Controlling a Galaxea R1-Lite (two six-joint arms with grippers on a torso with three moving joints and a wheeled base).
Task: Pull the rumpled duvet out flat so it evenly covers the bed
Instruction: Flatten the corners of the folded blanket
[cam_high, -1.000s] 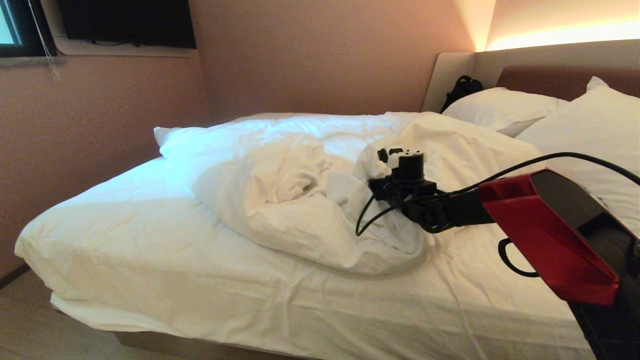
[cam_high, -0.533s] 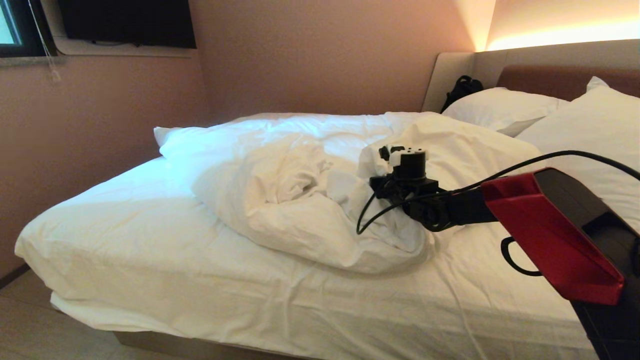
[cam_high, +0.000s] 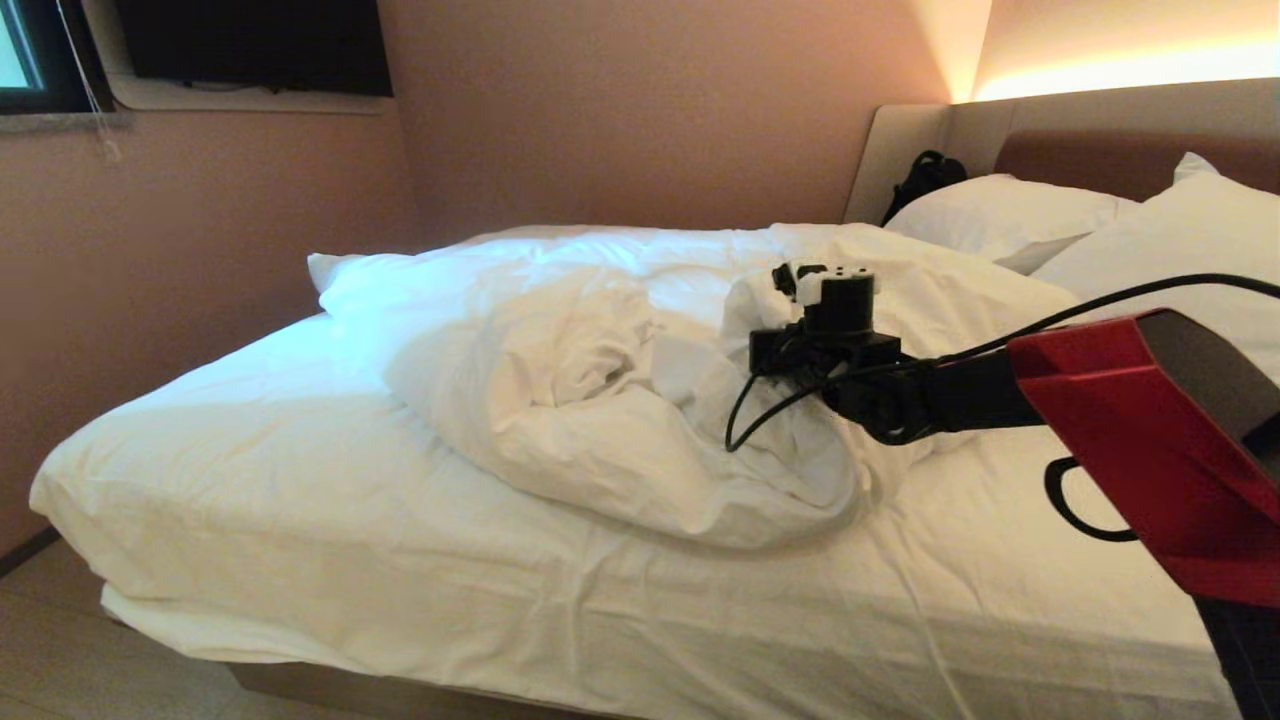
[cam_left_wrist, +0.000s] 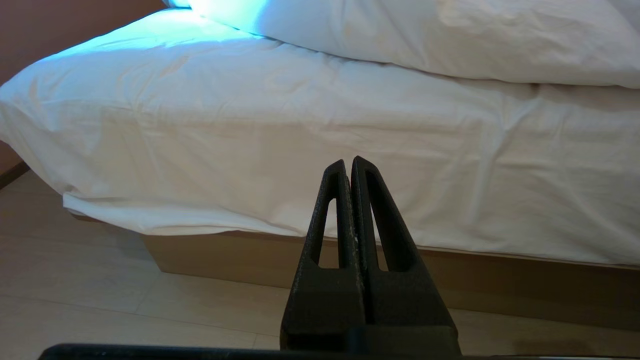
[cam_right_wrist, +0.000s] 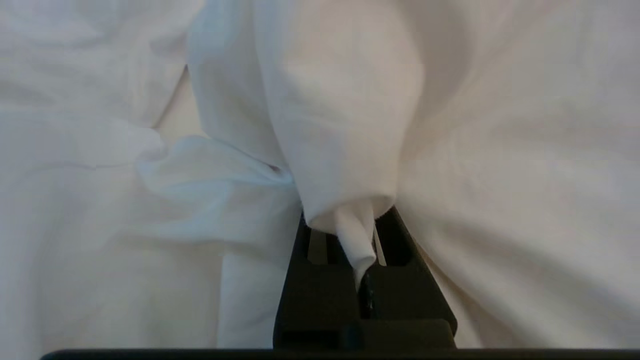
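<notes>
Since the earlier frame your right claw (cam_high: 790, 300) has been rising and drifting toward the upper right of the head view, carrying a pinch of the duvet (cam_high: 600, 400) with it, so the fold beside it is standing taller. You are looking at that claw clamped on a twisted bit of white duvet cloth; in the right wrist view the cloth (cam_right_wrist: 356, 235) is bunching into a small cone squeezed between the black fingers (cam_right_wrist: 320, 280).

You are seeing the duvet lying rumpled in a heap across the middle of the bed (cam_high: 300, 560), reaching back toward the far wall in the upper centre of the frame, while the near, lower-left part of the mattress is lying bare under its sheet (cam_high: 250, 480). Two pillows (cam_high: 1000, 220) are sitting at the upper right against the headboard (cam_high: 1100, 150), with a dark bag (cam_high: 925, 175) just beside them.

Your left claw (cam_left_wrist: 348, 165) is hanging low with its fingers pressed together on nothing, pointing at the side of the mattress above the floor (cam_left_wrist: 100, 300).
</notes>
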